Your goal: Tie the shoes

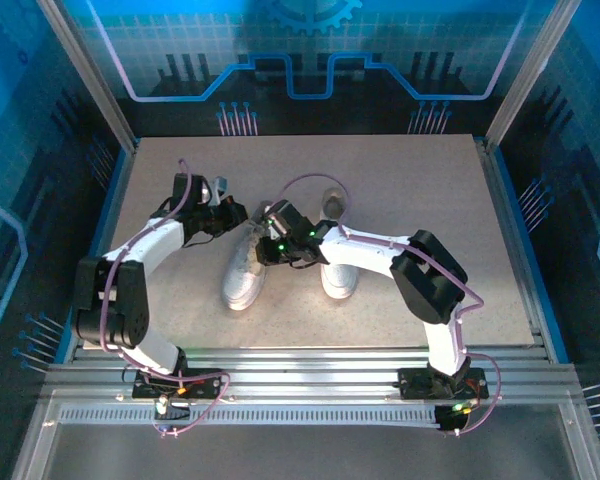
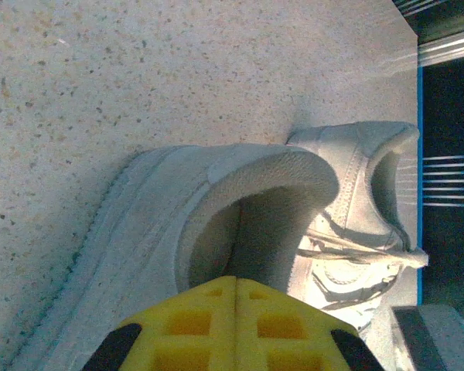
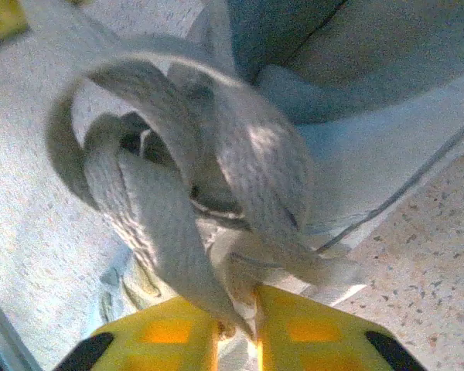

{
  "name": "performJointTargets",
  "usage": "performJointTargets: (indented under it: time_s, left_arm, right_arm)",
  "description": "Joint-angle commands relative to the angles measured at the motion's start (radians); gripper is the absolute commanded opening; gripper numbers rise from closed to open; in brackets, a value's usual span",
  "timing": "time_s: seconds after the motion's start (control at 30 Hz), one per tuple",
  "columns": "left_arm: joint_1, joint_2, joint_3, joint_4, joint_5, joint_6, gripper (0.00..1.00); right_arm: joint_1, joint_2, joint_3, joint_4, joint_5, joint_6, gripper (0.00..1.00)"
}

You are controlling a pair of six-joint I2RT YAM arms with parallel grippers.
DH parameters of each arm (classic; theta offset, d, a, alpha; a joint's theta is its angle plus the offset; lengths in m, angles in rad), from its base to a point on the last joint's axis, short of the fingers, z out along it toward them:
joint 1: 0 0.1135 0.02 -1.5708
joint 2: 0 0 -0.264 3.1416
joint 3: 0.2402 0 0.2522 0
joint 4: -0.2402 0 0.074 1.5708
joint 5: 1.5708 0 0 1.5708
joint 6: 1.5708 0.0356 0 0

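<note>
Right claw (image 3: 236, 321) first: its yellow fingers are pressed together on a flat strand of lace (image 3: 166, 239) that runs into the seam between them, so I read it as pinching that strand. Just beyond the fingertips the lace crosses itself in a loose, open loop over the left-hand shoe (image 1: 244, 272), which lies toe toward the arm bases on the table (image 1: 430, 180). A little farther, at this shoe's heel end, the left claw (image 2: 236, 294) has its fingers pressed together above the padded collar; whether a lace end is caught there I cannot tell. The second shoe (image 1: 338, 282) lies just beside the first, to its right.

My judgement: the step in hand is drawing the knot on the left-hand shoe. To do it well, the pinch should sit deep on the strand, not at its edge. The pull should run low and sideways, away from the crossing, slowly enough that the loop closes without collapsing. The shoe looks light and may slide or tip, so a counter-hold from the left side would help.
</note>
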State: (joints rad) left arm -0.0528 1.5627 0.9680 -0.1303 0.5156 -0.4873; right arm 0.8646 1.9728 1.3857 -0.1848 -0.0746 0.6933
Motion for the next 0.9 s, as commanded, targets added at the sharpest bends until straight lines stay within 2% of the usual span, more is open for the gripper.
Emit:
performJointTargets:
  time_s: [0.0, 0.07, 0.47, 0.87]
  left_arm:
    - [-0.005, -0.046, 0.034, -0.066, -0.006, 0.092, 0.0]
    - [-0.003, -0.056, 0.051, -0.093, -0.011, 0.127, 0.0]
    - [0.029, -0.081, 0.067, -0.086, -0.02, 0.191, 0.0]
    - [0.112, -0.025, 0.029, -0.031, 0.028, 0.201, 0.0]
  right_arm:
    - [0.007, -0.048, -0.077, 0.087, -0.005, -0.043, 0.04]
    - [0.006, -0.077, -0.11, 0.115, -0.013, -0.066, 0.0]
    - [-0.023, -0.129, -0.12, 0.052, -0.103, -0.164, 0.0]
    - [-0.091, -0.119, -0.043, -0.097, -0.248, -0.284, 0.0]
